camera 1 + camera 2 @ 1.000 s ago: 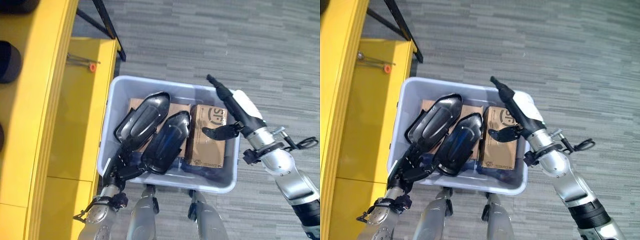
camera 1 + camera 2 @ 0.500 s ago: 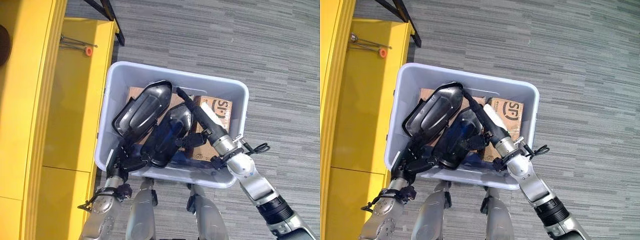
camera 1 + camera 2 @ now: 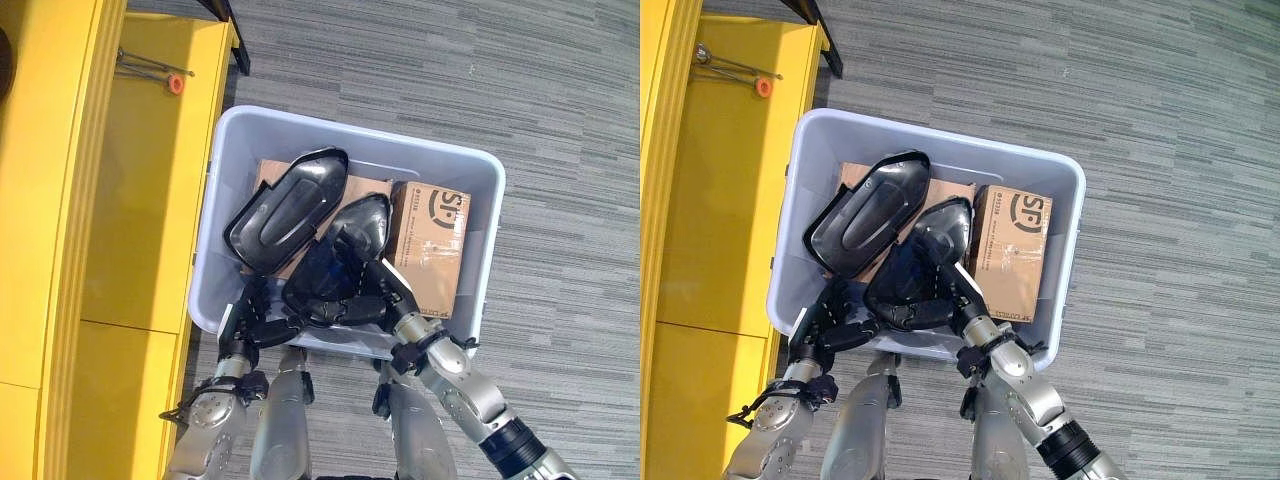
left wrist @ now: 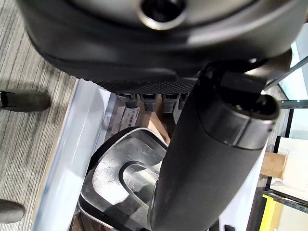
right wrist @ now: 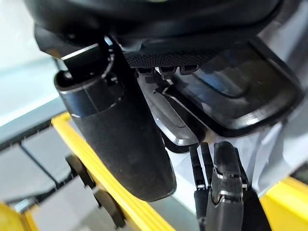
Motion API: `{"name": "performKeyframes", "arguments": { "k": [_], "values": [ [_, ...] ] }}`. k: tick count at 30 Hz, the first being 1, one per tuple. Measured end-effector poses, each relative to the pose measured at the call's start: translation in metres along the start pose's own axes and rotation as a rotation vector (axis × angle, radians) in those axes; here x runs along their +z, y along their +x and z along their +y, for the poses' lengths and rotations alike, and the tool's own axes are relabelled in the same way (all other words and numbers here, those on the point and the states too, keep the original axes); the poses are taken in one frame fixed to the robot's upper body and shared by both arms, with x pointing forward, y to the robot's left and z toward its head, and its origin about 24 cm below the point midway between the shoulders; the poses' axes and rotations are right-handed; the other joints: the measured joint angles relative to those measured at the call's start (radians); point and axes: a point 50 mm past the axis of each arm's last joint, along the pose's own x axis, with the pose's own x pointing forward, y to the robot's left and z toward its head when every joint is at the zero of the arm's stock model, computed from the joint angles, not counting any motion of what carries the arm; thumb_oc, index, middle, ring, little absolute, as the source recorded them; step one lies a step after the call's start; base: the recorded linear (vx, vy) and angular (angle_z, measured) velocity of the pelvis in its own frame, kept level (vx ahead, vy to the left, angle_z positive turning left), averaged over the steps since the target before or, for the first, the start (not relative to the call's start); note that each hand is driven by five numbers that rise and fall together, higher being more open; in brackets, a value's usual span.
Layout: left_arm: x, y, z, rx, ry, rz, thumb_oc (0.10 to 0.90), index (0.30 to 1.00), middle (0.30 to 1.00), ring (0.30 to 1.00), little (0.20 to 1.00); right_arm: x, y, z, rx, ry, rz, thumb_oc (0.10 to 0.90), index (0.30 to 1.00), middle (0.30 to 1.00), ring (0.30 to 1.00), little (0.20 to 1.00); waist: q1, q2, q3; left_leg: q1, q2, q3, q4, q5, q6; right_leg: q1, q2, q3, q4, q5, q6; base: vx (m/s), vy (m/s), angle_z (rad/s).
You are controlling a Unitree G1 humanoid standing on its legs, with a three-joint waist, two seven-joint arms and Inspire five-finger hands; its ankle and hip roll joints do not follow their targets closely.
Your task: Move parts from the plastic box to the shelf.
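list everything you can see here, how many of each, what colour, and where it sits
plastic box: one, pale grey-blue, on the floor beside the shelf.
black parts: two, glossy black shells, side by side in the box.
cardboard boxes: two, brown, in the box, one partly under the parts.
shelf: one, yellow, on the robot's left.
orange-tipped tool: one, metal, on the shelf.
carpet: grey, striped.
left hand: dark, at the box's near left corner.
right hand: dark, on the right part.

You see the plastic box (image 3: 218, 262) on the floor just right of the shelf (image 3: 60, 200). Inside it, two parts (image 3: 285, 208) (image 3: 340, 262) lie side by side over a flat carton (image 3: 268, 175), with a cardboard box (image 3: 432, 250) at their right.
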Motion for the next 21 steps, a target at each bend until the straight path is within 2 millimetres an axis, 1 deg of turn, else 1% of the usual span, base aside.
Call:
{"name": "performKeyframes", "arguments": {
  "k": [3,4,7,9,10,13,17,20,21],
  "values": [
    [0.003,0.0,-0.001,0.008,0.016,-0.018,0.9,1.0,1.0,1.0,1.0,-0.003,0.0,0.003,-0.001,0.093,0.008,0.9,1.0,1.0,1.0,1.0,0.0,0.0,0.0,-0.019,0.004,-0.009,0.015,0.0,0.0,-0.016,0.002,-0.005,0.015,-0.006,-0.002,-0.05,-0.007,0.04],
    [0.005,0.001,-0.001,0.008,0.014,-0.03,0.9,1.0,1.0,1.0,1.0,-0.004,0.0,0.005,-0.002,0.129,0.009,0.9,1.0,1.0,1.0,1.0,0.0,0.0,0.0,-0.032,0.007,-0.012,0.02,0.0,0.0,-0.035,0.001,-0.005,0.037,-0.015,-0.004,-0.04,-0.003,0.02],
    [0.011,0.001,-0.002,0.002,0.01,-0.067,0.9,1.0,1.0,1.0,1.0,0.0,0.004,0.007,0.013,0.161,-0.002,0.9,1.0,1.0,1.0,1.0,0.002,0.0,0.0,-0.071,0.011,-0.019,0.041,0.0,0.0,-0.08,0.0,-0.005,0.078,-0.029,-0.01,-0.03,0.005,0.01],
    [0.013,0.001,-0.002,-0.001,0.013,-0.077,0.9,1.0,1.0,1.0,1.0,0.001,0.005,0.007,0.011,0.167,-0.004,0.9,1.0,1.0,1.0,1.0,0.003,0.0,0.0,-0.081,0.013,-0.02,0.05,0.0,0.0,-0.093,-0.002,-0.005,0.095,-0.034,-0.011,-0.04,0.008,0.02],
    [0.016,0.001,-0.002,-0.008,0.02,-0.089,0.9,1.0,1.0,1.0,1.0,0.003,0.005,0.007,0.008,0.181,-0.011,0.9,1.0,1.0,1.0,1.0,0.002,0.0,0.0,-0.103,0.015,-0.022,0.067,-0.003,0.003,-0.123,-0.006,-0.003,0.129,-0.046,-0.012,0.0,0.0,0.0],
    [0.021,0.002,-0.003,-0.013,0.017,-0.112,0.9,1.0,1.0,1.0,1.0,0.003,0.006,0.005,-0.004,0.185,-0.016,0.9,1.0,1.0,1.0,1.0,0.003,0.001,0.001,-0.132,0.016,-0.026,0.086,-0.004,0.006,-0.159,-0.012,-0.002,0.168,-0.058,-0.016,-0.01,0.005,0.0],
    [0.031,0.003,-0.008,-0.007,-0.002,-0.167,0.9,1.0,1.0,1.0,1.0,0.014,0.015,0.002,-0.023,0.165,-0.052,0.9,1.0,1.0,1.0,1.0,0.005,0.004,0.002,-0.196,0.02,-0.034,0.121,-0.004,0.008,-0.23,-0.019,-0.001,0.226,-0.073,-0.021,-0.01,0.005,0.03],
    [0.036,0.006,-0.01,-0.003,-0.003,-0.188,0.9,1.0,1.0,1.0,1.0,0.019,0.023,-0.002,-0.053,0.149,-0.062,0.9,1.0,1.0,1.0,1.0,0.007,0.005,0.001,-0.222,0.022,-0.045,0.133,-0.004,0.007,-0.261,-0.023,0.0,0.261,-0.088,-0.027,0.0,0.008,0.04],
    [0.038,0.006,-0.011,-0.002,-0.005,-0.196,0.9,1.0,1.0,1.0,1.0,0.023,0.026,-0.002,-0.059,0.144,-0.079,0.9,1.0,1.0,1.0,1.0,0.009,0.005,0.001,-0.231,0.021,-0.045,0.133,-0.004,0.008,-0.273,-0.025,0.0,0.272,-0.094,-0.032,0.0,0.013,0.06]
  ]
}}
